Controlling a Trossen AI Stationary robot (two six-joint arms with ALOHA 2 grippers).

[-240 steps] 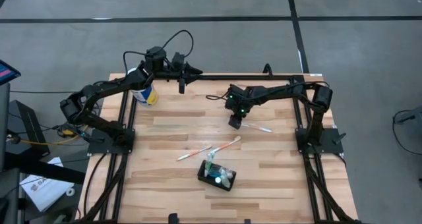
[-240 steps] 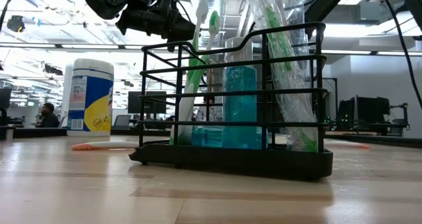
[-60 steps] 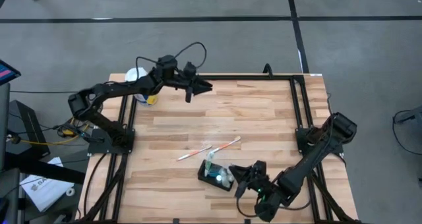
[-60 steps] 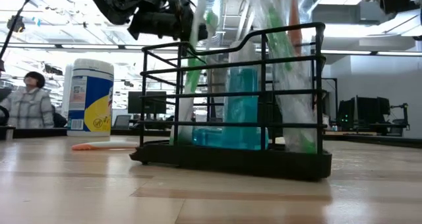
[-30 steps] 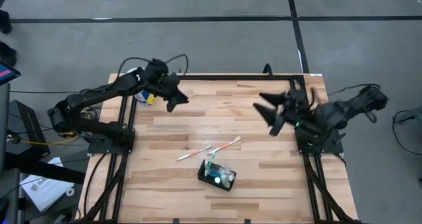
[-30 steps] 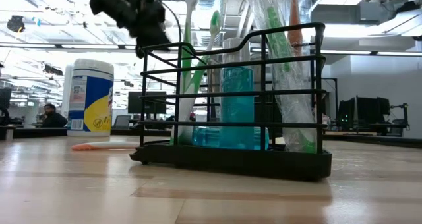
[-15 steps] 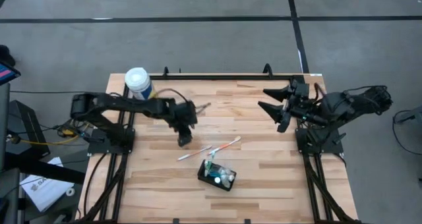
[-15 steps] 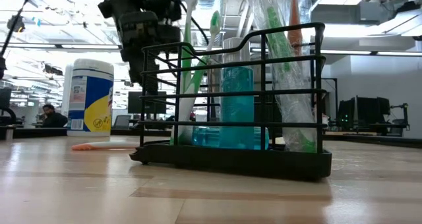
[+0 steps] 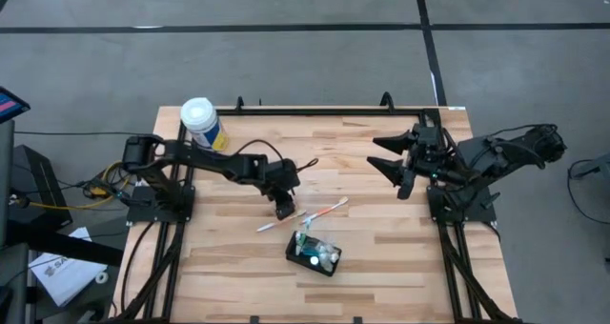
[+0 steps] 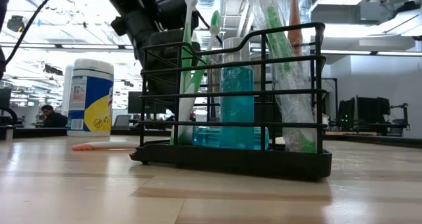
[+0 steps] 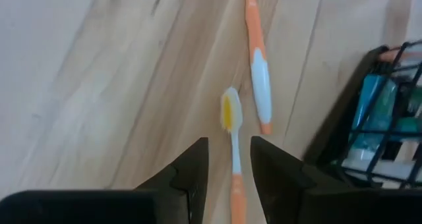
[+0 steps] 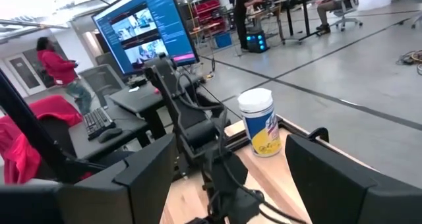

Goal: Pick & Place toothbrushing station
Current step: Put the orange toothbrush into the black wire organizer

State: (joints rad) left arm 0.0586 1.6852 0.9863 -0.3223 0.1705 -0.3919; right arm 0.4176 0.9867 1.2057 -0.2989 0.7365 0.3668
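The toothbrushing station [image 9: 315, 255] is a black wire holder with brushes and a blue bottle standing in it; it rests on its base [image 10: 231, 161] near the table's front middle. Two toothbrushes lie flat on the wood just beyond it: a yellow-headed one [image 11: 230, 118] and an orange-and-white one [image 11: 258, 72]. My left gripper [image 9: 283, 210] points down over the yellow-headed brush, open, one finger on either side of its handle [image 11: 236, 194], with a gap on both sides. My right gripper [image 9: 378, 152] hovers open over the table's right side, far from the station.
A white-lidded canister [image 9: 200, 122] with a blue-yellow label stands at the far left corner. The orange-and-white brush [image 9: 329, 209] lies right of my left gripper. The room behind shows desks, screens and people [image 12: 56, 66].
My left gripper has moved from near the middle of the table's back edge toward the front and come down, fingers pointing down, over the yellow-headed toothbrush. The two toothbrushes beside the station and the station have stayed where they were, but a third brush that lay under my right gripper now stands in the station.
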